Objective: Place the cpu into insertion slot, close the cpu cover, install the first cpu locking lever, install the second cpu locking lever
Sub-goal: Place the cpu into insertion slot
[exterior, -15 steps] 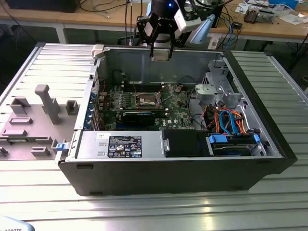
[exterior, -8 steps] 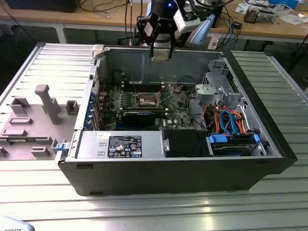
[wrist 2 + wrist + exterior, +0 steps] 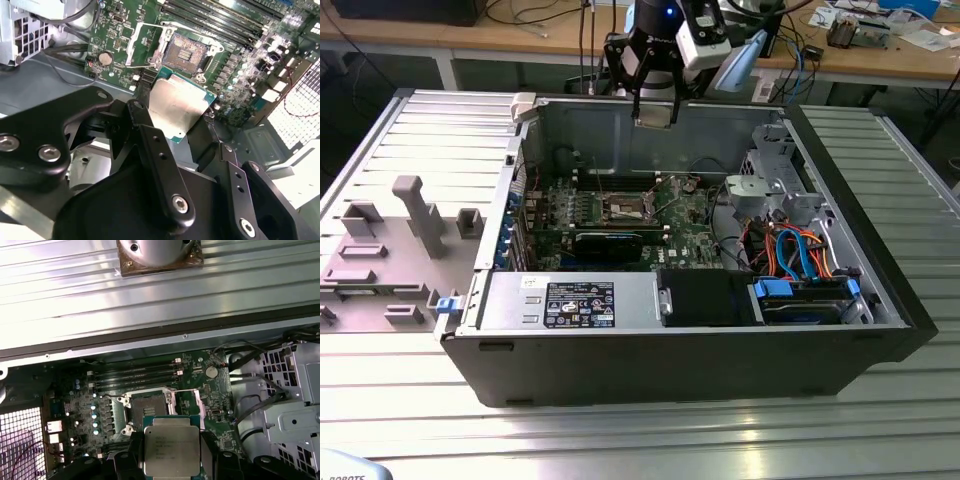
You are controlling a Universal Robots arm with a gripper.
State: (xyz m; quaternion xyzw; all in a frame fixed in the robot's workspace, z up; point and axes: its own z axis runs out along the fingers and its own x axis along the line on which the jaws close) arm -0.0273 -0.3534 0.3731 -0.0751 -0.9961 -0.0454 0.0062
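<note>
Case [image 3: 670,370]: one, open side up, resting on a ribbed metal table [image 3: 880,420].
Board [image 3: 690,235]: one, green, lying flat on the case floor.
Arm [image 3: 660,30]: wrist points straight down near the case's far wall; the gripper [image 3: 655,112] hangs well above the board.
Cpu cover [image 3: 131,47]: one, swung up off the socket and standing at its edge.
Insertion slot [image 3: 186,52]: one, dark centre exposed.
Jaws: narrowed onto the cpu [image 3: 171,452], clamping two opposite edges.
Cpu: one, held level between the jaws, metal top toward the wrist; well apart from the insertion slot, which lies just beyond its edge in both wrist views.
</note>
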